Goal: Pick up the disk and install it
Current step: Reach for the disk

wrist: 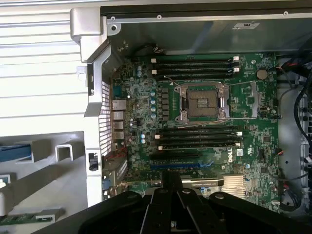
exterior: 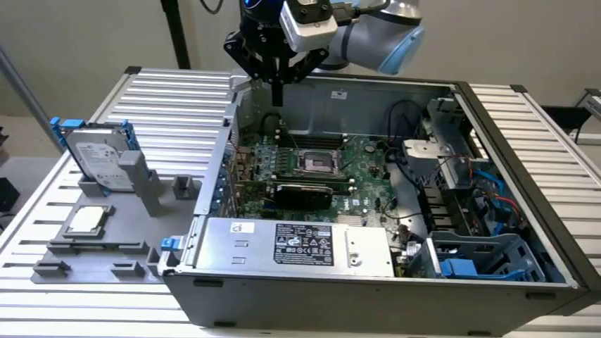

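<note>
Open space above upright disk (exterior: 97,159)

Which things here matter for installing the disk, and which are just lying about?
Job: silver-grey hard drive in blue rails; black gripper; open grey computer case.
Lying about: small square silver CPU chip; silver box with black label.

The gripper (exterior: 279,98) hangs over the far corner of the open computer case (exterior: 376,299), with the motherboard (exterior: 362,156) straight below its jaws. Outside the case, well to the exterior view's left of the jaws, the disk (exterior: 97,158) stands on edge in a rack (exterior: 112,257), and a chip (exterior: 86,220) lies just before it.
</note>
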Available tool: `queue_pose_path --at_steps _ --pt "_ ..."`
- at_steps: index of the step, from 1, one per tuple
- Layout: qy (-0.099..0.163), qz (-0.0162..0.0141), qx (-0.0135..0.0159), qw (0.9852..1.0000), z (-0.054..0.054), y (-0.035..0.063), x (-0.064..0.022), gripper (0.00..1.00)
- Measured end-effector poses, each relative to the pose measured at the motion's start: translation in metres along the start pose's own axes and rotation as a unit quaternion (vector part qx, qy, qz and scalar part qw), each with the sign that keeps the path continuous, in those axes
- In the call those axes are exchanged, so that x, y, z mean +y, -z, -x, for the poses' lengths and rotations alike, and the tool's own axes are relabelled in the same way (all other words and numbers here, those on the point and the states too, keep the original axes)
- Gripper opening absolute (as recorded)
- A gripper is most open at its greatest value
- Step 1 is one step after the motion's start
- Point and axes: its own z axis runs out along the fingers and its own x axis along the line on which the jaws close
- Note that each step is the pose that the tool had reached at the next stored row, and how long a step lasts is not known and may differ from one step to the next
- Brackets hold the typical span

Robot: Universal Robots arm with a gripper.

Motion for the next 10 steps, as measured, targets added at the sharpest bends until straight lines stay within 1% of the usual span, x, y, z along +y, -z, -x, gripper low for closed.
queue_pose_path --at_steps 4,10 --pt "0.0 -0.0001 0.0 1.0 -0.002 0.0001 -0.0005 0.11" --pt "0.0 0.0 0.0 1.0 -0.028 0.0006 -0.0042 0.11"
